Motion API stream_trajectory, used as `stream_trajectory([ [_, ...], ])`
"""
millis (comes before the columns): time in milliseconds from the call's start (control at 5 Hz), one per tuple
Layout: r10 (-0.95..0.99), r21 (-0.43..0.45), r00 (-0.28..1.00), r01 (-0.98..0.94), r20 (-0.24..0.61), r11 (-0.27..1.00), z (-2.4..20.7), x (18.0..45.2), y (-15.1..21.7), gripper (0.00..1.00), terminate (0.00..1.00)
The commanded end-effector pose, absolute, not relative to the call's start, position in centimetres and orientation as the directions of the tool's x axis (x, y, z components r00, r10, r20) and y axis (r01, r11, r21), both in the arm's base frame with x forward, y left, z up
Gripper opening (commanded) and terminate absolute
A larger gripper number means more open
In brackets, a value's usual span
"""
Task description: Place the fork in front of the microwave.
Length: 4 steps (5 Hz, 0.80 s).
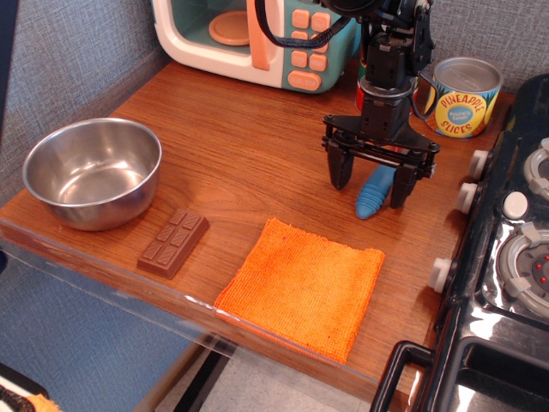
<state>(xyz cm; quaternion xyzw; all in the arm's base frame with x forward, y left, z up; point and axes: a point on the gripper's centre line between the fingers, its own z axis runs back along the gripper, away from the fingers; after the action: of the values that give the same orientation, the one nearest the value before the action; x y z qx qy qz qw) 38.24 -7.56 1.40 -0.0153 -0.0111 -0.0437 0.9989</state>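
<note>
Gripper (371, 184) spread wide astride fork (374, 190), fingers apart.

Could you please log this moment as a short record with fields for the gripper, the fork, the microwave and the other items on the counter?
gripper: gripper open, fingers pointing down, straddling the fork's handle
fork: fork lying on the counter, blue handle visible between the fingers, tines hidden behind the gripper
microwave: microwave at the back edge, counter in front of it bare
other items: steel bowl at left, chocolate bar, orange cloth near the front edge, pineapple can at back right
grasp: not yet closed on the fork
</note>
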Motion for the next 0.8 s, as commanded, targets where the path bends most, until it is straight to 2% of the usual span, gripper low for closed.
stream_trajectory([
  [0, -0.113, -0.025, 0.991, 0.115, 0.071, 0.993, 2.2, 38.0, -8.6, 0.00, 0.00],
  [400, -0.104, -0.040, 0.992, 0.107, 0.070, 0.993, 2.6, 38.1, -8.4, 0.00, 0.00],
  [600, -0.103, -0.072, 0.989, 0.110, 0.106, 0.991, 4.8, 37.6, -7.7, 0.00, 0.00],
])
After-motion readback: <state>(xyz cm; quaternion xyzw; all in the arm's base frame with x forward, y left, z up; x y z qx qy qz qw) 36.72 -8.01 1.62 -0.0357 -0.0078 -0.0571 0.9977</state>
